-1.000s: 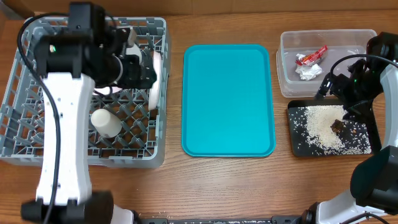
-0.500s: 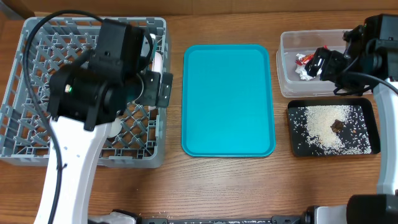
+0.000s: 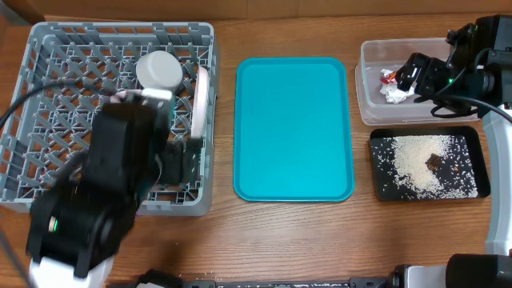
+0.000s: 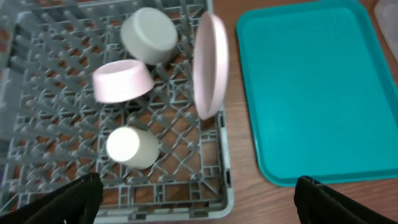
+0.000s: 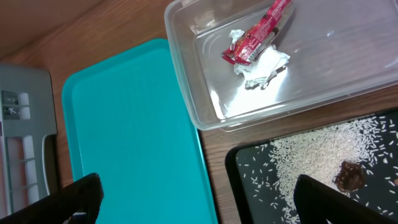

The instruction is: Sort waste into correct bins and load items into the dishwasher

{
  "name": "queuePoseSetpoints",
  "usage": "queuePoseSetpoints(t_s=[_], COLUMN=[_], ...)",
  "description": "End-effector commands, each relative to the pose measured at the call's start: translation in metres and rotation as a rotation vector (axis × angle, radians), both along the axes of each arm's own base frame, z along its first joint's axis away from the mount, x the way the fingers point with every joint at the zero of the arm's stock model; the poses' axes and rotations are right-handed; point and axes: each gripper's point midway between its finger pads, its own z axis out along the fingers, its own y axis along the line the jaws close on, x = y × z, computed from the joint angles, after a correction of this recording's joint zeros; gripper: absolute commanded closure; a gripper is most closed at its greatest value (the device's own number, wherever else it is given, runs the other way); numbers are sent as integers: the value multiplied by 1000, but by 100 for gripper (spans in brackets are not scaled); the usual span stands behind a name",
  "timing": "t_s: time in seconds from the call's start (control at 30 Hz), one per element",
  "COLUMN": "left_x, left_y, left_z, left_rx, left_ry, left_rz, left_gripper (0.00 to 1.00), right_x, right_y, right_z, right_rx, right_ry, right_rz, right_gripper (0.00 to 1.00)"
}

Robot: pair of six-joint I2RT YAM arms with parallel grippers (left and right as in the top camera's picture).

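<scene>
The grey dish rack (image 3: 48,36) holds an upright white plate (image 4: 210,65), a greyish bowl (image 4: 149,35), a pinkish bowl (image 4: 122,81) and a white cup (image 4: 132,147) on its side. My left gripper (image 4: 199,205) hangs open and empty, high above the rack's front right corner. The clear tub (image 5: 186,74) contains the red wrapper (image 5: 255,40) and the paper wad (image 5: 264,67). Rice grains (image 5: 305,165) and a brown lump (image 5: 349,176) lie in the black tray (image 5: 239,180). My right gripper (image 5: 199,205) is open and empty, high over the clear tub.
A flat teal tray (image 3: 294,128) with nothing on it lies mid-table between the rack and the bins. The left arm (image 3: 112,200) looms large over the rack's front part in the overhead view. Bare wooden table (image 3: 320,240) runs along the front.
The left arm has pulled back high over the rack toward the table's front and risen, uncovering the greyish bowl. The right arm lifted from the black tray to above the tub.
</scene>
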Motion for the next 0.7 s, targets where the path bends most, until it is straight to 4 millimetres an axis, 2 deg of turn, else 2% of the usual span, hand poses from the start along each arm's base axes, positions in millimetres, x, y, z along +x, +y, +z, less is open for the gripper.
queuePoseSetpoints(t_s=[0.0, 0.2, 0.33, 0.57, 0.67], left_x=[-22, -55, -74, -107, -119], left_y=[27, 46, 59, 84, 92], left_z=[-2, -3, -1, 9, 9], left_rx=[19, 41, 64, 38, 27], left_ry=[-68, -96, -116, -216, -261], left_rz=[133, 170, 198, 308, 334], left_gripper=[0, 0, 0, 0, 0], right_x=[-3, -10, -25, -66, -85], right_y=[2, 3, 5, 10, 13], right_z=[11, 15, 33, 76, 84], right_rx=[-4, -22, -54, -87, -97], right_ry=[-24, -31, -75, -246, -307], right_rz=[3, 33, 71, 72, 70], right_gripper=[0, 0, 0, 0, 0])
